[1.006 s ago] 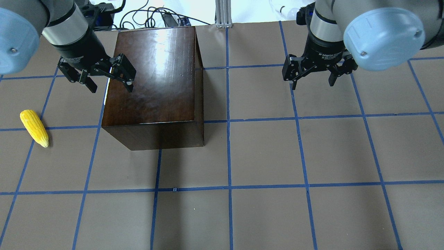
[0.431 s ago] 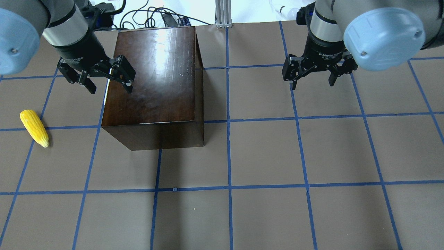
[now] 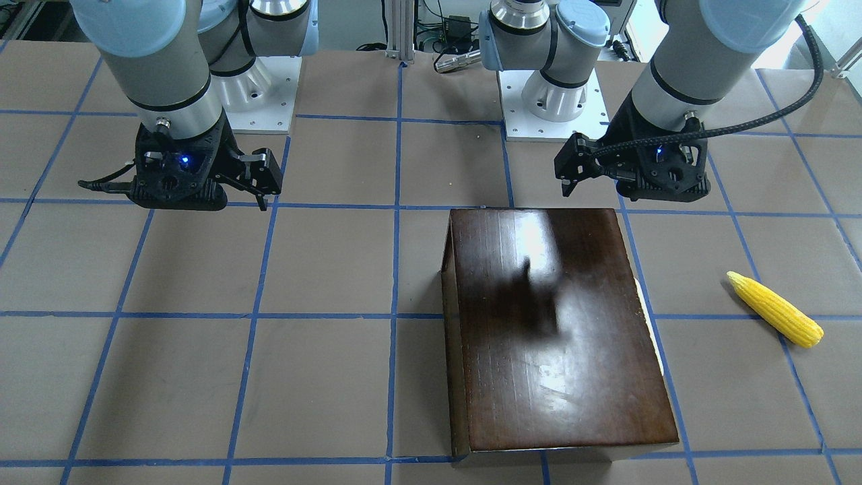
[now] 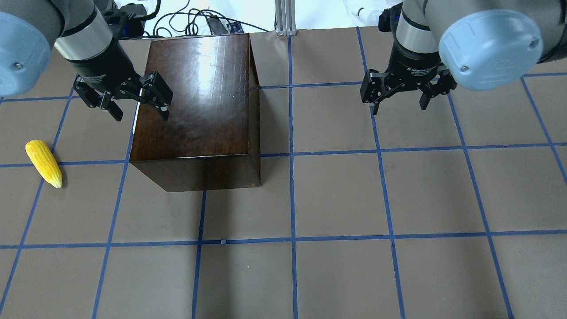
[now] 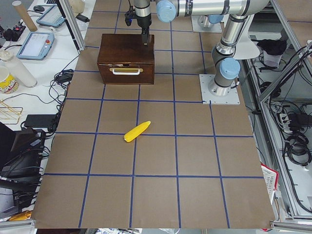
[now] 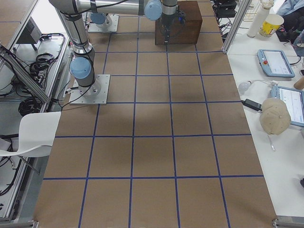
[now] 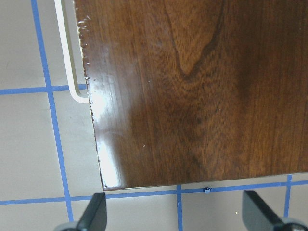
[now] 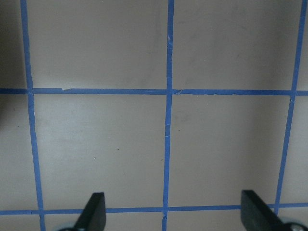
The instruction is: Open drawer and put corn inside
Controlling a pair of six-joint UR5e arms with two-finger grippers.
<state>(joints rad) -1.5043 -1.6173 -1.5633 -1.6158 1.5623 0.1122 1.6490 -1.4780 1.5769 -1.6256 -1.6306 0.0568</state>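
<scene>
The glossy dark-brown box (image 4: pixel 195 97) stands left of the middle of the table. Its drawer (image 5: pixel 126 74) is shut; the front panel faces left and carries a white handle (image 7: pixel 67 57). The yellow corn (image 4: pixel 43 163) lies on the table left of the box, but right of it in the front-facing view (image 3: pixel 774 308). My left gripper (image 4: pixel 141 114) is open and empty and hovers above the box's left top edge, over the handle side; its fingertips (image 7: pixel 94 214) show in the wrist view. My right gripper (image 4: pixel 398 106) is open and empty over bare table to the right of the box.
The table is brown paper with a grid of blue tape (image 4: pixel 292 239). Cables (image 4: pixel 190 22) and an aluminium post (image 4: pixel 285 17) stand behind the box past the table's far edge. The arm bases (image 3: pixel 552 101) are bolted to the table.
My left gripper has stayed where it was, still open. The right arm, box and corn have not moved.
</scene>
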